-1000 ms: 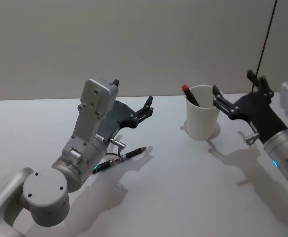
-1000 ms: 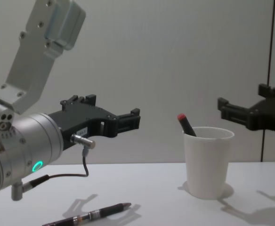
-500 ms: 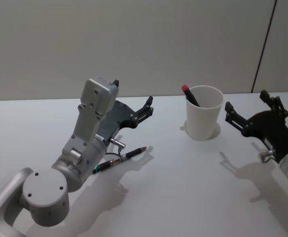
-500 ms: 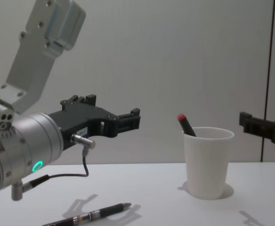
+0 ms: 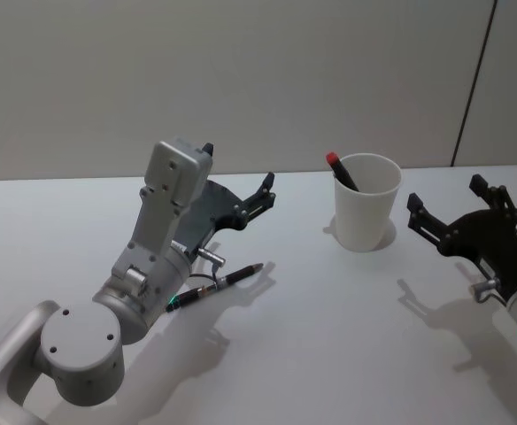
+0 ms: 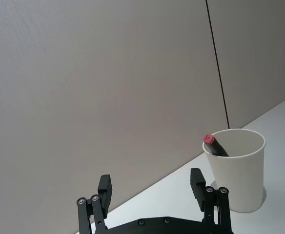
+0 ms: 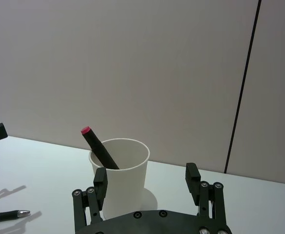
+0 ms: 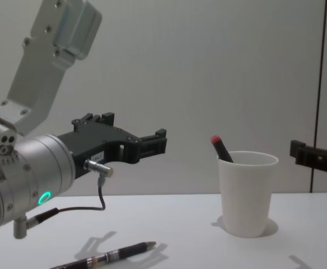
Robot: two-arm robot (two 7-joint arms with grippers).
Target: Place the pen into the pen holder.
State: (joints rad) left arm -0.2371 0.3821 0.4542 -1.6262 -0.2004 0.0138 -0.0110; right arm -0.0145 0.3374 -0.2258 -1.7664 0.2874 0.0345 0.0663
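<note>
The pen holder is a white paper cup standing upright at the back right of the table, also in the chest view. A black pen with a red cap leans inside it, cap up. A second black pen lies flat on the table under my left arm. My left gripper hangs open and empty above that pen, pointing at the wall left of the cup. My right gripper is open and empty, to the right of the cup and a short way from it.
The white table runs back to a plain grey wall with a dark vertical seam on the right. My left arm's large silver joints fill the near left corner.
My right gripper has drawn back from the cup's rim, moving right and toward me, with nothing in it. The left arm and both pens have stayed put.
</note>
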